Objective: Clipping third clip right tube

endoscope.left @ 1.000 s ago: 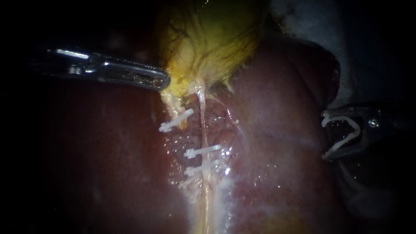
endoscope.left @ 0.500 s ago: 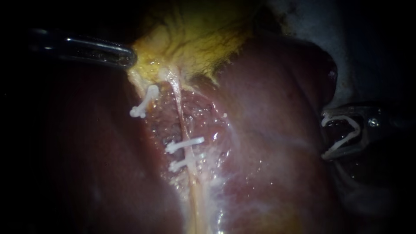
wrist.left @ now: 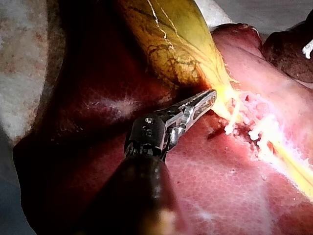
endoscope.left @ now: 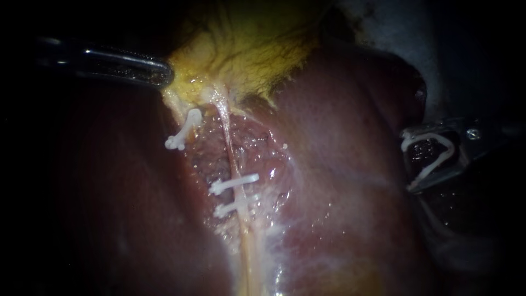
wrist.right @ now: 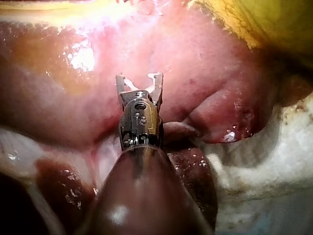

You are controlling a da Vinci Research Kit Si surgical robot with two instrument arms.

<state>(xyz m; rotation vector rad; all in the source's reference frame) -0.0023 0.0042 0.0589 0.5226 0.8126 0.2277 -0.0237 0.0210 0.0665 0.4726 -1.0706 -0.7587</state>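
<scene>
Coming in from the upper left of the endoscope view, the left instrument (endoscope.left: 159, 73) has its jaws clenched on the yellow edge of the gallbladder (endoscope.left: 246, 44), which is drawn to a point at the tip. Below it the liver (endoscope.left: 350, 164) lies dark red, with a raw, glistening strip down the centre. The right tube (endoscope.left: 229, 145) runs down that strip from the gallbladder's neck toward the bottom edge. Two closed clips (endoscope.left: 234, 183) cross it just below centre, one right under the other. A lone clip (endoscope.left: 183, 129) sits up and to the left of them, just under the gallbladder's edge. At the right edge the right instrument (endoscope.left: 424, 159) stands well apart from the tube. Its jaws are spread wide, yet they grasp an unclosed clip (endoscope.left: 406, 144) that lines both of them.

From the left wrist, the left instrument (wrist.left: 209, 96) has its jaws together, the tip in the pale yellow neck of the gallbladder (wrist.left: 171, 44). White clips show just ahead of the tip.

From the right wrist, the right instrument (wrist.right: 139, 83) holds its jaws apart over the liver (wrist.right: 195, 58), a white arm of the unclosed clip (wrist.right: 154, 78) along each jaw.
</scene>
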